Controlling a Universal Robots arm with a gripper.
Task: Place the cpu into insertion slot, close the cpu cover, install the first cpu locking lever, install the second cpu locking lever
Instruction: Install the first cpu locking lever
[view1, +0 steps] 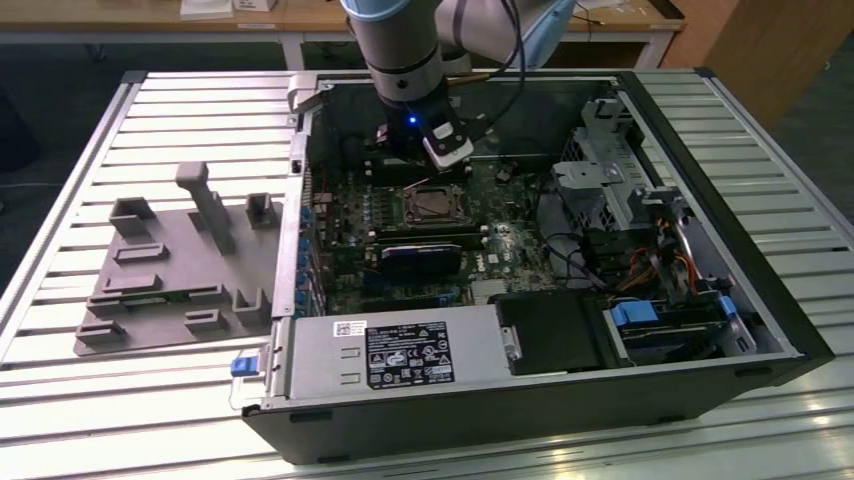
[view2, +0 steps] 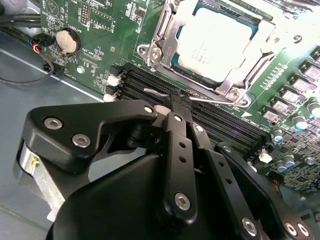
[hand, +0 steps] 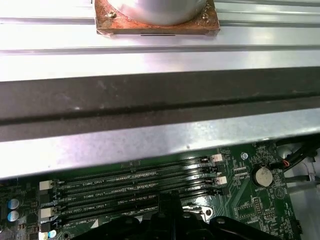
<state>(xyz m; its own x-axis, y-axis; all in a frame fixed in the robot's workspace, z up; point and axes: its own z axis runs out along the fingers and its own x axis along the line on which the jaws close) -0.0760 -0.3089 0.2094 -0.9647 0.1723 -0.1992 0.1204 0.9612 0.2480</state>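
The cpu sits framed by the cpu cover, which lies flat on the green motherboard. The black claw has its fingers drawn together, tips at a thin silver locking lever between the cover and the memory slots. A coin cell sits well apart.

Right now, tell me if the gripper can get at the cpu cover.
Probably yes: the gripper sits over the memory slots right beside the cpu cover, and nothing stands between them in the second wrist view.
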